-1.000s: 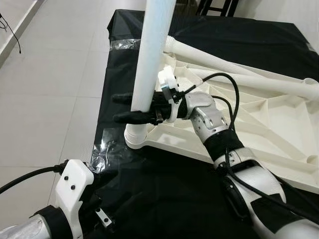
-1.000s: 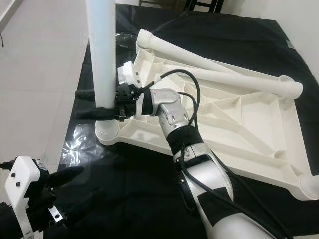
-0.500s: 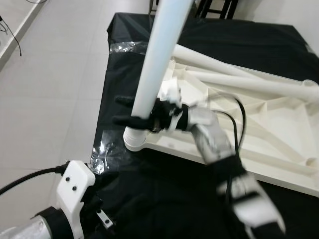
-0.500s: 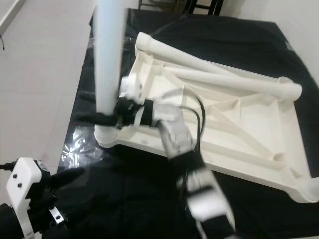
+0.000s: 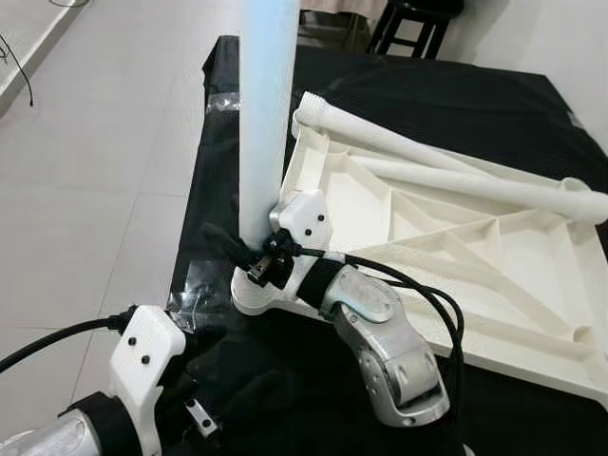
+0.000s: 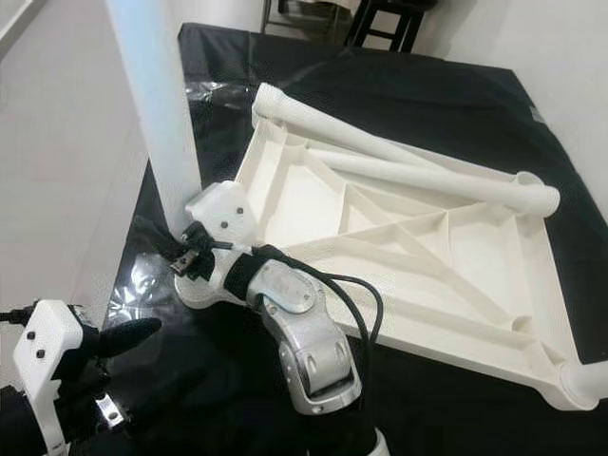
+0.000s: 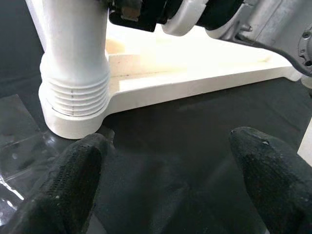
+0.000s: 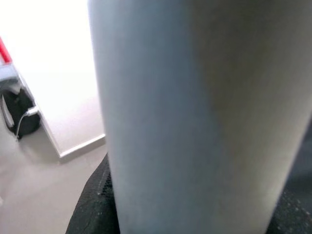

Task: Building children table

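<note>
A white plastic tabletop (image 6: 418, 256) lies upside down on a black-covered table (image 5: 446, 104), ribbed underside up, and a white table leg (image 5: 262, 114) stands upright in the corner socket (image 7: 73, 105) nearest the robot's left. The leg's long axis runs straight up from that socket, threaded collar showing just above the rim, so it looks not fully screwed home. The right pincer (image 5: 236, 251) reaches across low on the leg, just above the socket, its black fingers hugging either side of the tube; I judge it clamped on the leg, with the right wrist camera pressed close against the pale tube. The left pincer (image 7: 165, 180) hovers beside the same corner, a little lower and apart from it, its fingers (image 7: 73, 183) spread wide and holding nothing. Two more legs (image 6: 427, 176) lie flat across the far side of the tabletop. The right arm is plainly the one placed to turn or press the leg down along its upright axis; the left is near enough to steady the corner.
</note>
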Controlling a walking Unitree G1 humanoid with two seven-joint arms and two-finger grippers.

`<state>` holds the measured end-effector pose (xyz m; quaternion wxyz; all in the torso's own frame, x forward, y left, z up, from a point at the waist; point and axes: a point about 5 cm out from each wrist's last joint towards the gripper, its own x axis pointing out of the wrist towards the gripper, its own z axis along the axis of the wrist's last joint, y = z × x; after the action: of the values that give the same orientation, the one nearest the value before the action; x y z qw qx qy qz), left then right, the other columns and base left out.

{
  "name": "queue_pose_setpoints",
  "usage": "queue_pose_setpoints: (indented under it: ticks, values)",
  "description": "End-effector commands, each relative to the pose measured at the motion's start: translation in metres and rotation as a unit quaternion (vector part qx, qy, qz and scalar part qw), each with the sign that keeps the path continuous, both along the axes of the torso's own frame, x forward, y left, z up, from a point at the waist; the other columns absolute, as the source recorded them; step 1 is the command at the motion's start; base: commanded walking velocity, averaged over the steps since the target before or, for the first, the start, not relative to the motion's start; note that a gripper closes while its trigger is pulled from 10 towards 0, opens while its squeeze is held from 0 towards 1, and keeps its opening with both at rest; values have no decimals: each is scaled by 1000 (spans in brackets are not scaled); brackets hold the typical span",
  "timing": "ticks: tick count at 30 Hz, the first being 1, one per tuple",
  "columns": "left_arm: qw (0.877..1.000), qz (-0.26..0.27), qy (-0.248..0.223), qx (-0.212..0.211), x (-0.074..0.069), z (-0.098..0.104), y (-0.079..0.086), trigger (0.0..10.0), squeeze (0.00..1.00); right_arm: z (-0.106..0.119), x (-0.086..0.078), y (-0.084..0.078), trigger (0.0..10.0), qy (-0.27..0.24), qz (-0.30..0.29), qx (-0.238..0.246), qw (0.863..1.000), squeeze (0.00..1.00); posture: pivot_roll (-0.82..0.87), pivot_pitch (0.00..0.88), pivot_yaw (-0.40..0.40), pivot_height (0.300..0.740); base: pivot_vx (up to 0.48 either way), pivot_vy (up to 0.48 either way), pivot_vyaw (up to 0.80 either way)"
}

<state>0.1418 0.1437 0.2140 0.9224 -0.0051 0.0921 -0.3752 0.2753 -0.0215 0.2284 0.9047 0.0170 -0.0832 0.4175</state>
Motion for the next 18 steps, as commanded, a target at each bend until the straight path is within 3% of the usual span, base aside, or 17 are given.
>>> queue_pose_setpoints:
  ticks: [1,10,18]
  values:
    - [1000,-1,7,1,-3,-3,-3,10000,0,-67,15,-21,10000,181,-133,-4,974,0,39,306,-146,740,0,0,0]
    - [1000,0,3,5,-2,-3,-2,10000,0,-69,-12,-25,10000,171,-228,23,958,0,33,302,-126,740,0,0,0]
    - [1000,1,0,10,2,-3,0,10000,0,-61,-21,-13,10000,125,-202,26,971,0,39,298,-122,740,0,0,0]
